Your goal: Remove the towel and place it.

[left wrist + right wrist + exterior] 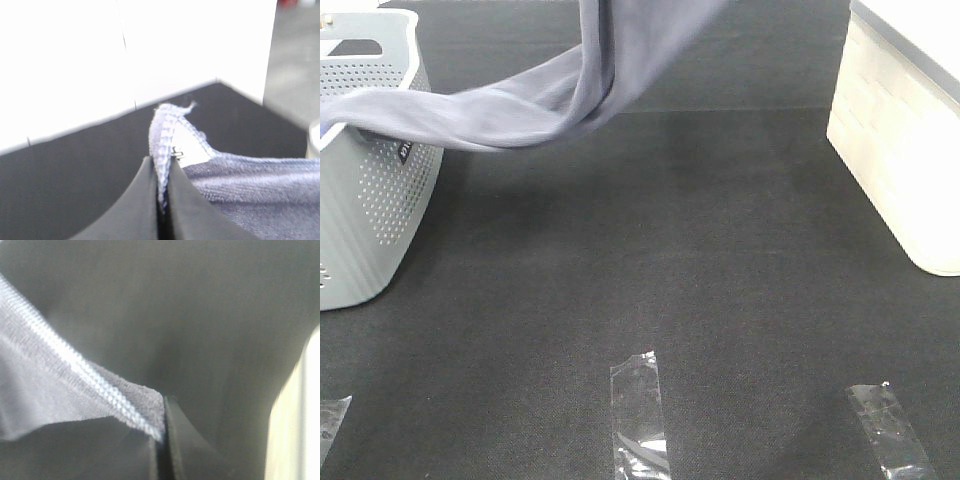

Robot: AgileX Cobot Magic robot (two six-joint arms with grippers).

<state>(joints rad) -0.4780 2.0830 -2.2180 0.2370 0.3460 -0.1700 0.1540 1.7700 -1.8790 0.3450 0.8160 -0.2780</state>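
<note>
You see the black table (680,270) first. Above it the towel (520,110) hangs from 12 o'clock down to the grey basket (380,200) at 9 o'clock and passes over its rim. Your left gripper (161,172) is clamped on a hemmed corner, and the right gripper (161,415) pinches another hem.

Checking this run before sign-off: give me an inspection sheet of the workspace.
Surface: black mat, three clear tape strips near its front edge.
Job's things: towel lifted, hanging from above the view down across the grey basket rim.
Clutter: white box at the right edge.
Grippers: left gripper shut on the towel's hem; right gripper shut on a towel corner.
Cables: nothing seen.
Surroundings: white wall behind the mat in the left wrist view.
</note>
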